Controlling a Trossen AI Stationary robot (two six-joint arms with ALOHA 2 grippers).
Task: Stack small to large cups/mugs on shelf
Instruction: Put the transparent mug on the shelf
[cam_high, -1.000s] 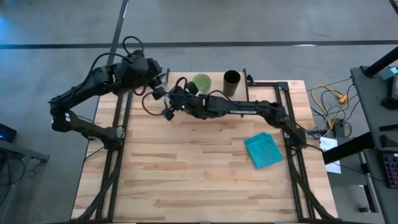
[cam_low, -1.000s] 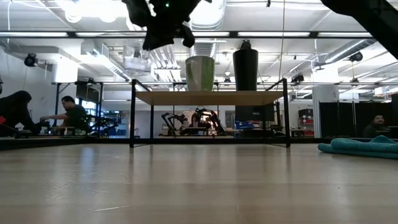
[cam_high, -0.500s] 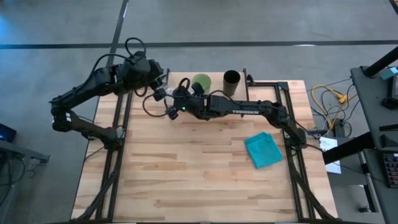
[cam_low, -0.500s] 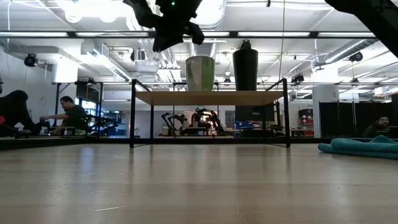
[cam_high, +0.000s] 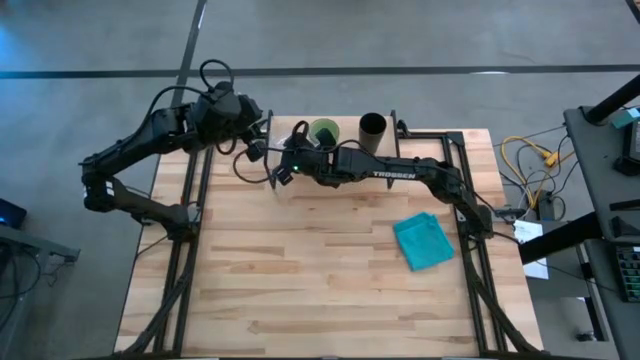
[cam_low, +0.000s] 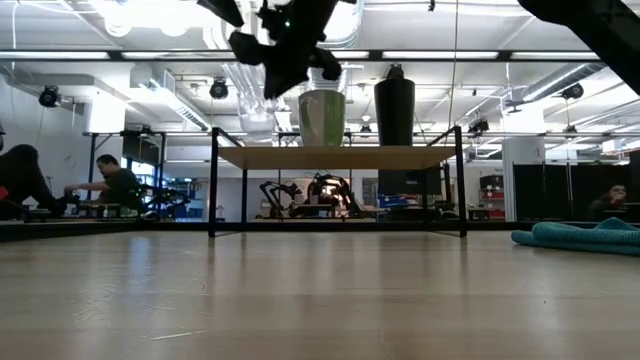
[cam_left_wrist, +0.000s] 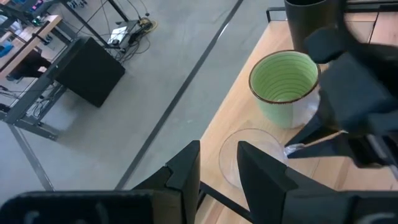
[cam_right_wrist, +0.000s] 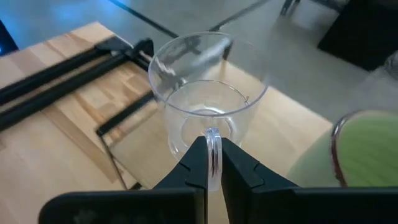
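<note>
My right gripper (cam_right_wrist: 213, 155) is shut on a small clear glass cup (cam_right_wrist: 205, 93) and carries it above the left end of the low wooden shelf (cam_low: 340, 156). It hangs a little above the shelf in the low view (cam_low: 287, 70). On the shelf stand the green mug (cam_low: 321, 118) and, to its right, the taller black cup (cam_low: 395, 110). In the left wrist view the glass cup (cam_left_wrist: 249, 155) sits just beside the green mug (cam_left_wrist: 285, 84). My left gripper (cam_left_wrist: 219, 180) is open and hovers near the table's far left corner (cam_high: 258, 135), holding nothing. My right gripper pinches the glass cup's handle (cam_right_wrist: 213, 138) between its two fingers (cam_right_wrist: 194, 163), coming at it slanting down from the side. The cup stands upright beyond the fingertips, mouth up, lifted clear of the shelf board.
A folded teal cloth (cam_high: 424, 241) lies on the table's right side. The shelf's thin black legs (cam_low: 212, 185) stand on the far part of the table. People sit at desks in the room beyond (cam_low: 115, 185). Cables lie past the right edge (cam_high: 525, 160).
My right gripper has carried the glass cup toward the table's right, closer to the green mug, staying above the shelf. It has kept shut on the handle.
</note>
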